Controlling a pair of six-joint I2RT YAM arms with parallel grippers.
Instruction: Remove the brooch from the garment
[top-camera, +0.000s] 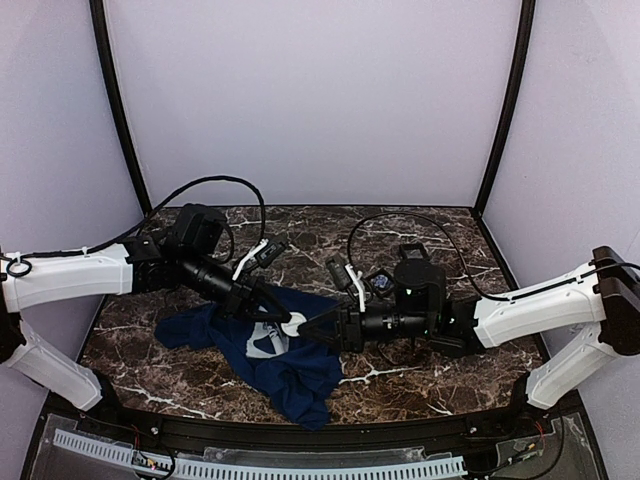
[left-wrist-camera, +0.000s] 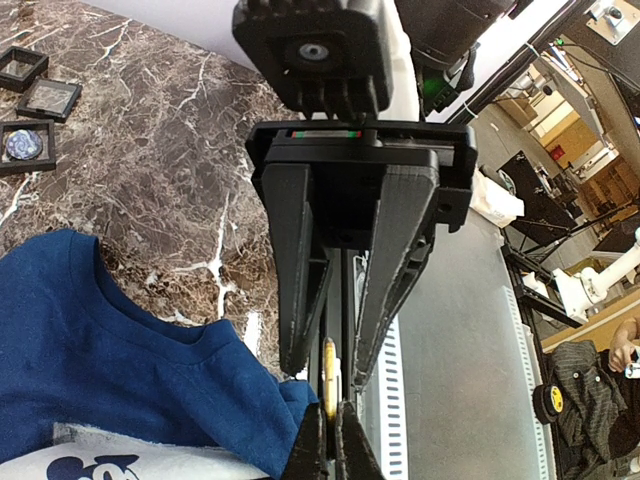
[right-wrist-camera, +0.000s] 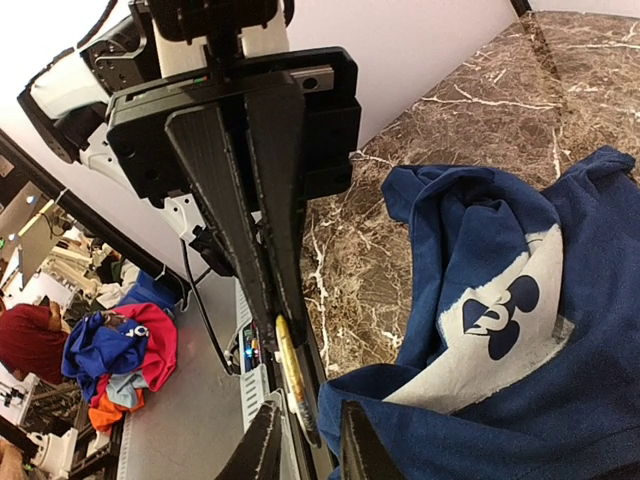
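Observation:
The navy T-shirt (top-camera: 290, 375) lies crumpled on the marble table, its pale print (top-camera: 268, 342) facing up. It also shows in the left wrist view (left-wrist-camera: 90, 340) and the right wrist view (right-wrist-camera: 540, 400). Both grippers meet tip to tip over the shirt, just right of the print. My left gripper (top-camera: 292, 320) (left-wrist-camera: 330, 440) is shut on the brooch (left-wrist-camera: 328, 375), a thin disc seen edge-on with a gold rim. My right gripper (top-camera: 308, 330) (right-wrist-camera: 310, 445) is open, its jaws straddling the brooch (right-wrist-camera: 290, 365) and a fold of cloth.
Small black square trays (left-wrist-camera: 48, 98) sit on the marble beyond the shirt; one (left-wrist-camera: 22, 148) holds a bluish piece. They show behind the right arm in the top view (top-camera: 380, 283). Purple walls enclose the table; a slotted rail (top-camera: 300, 468) runs along the near edge.

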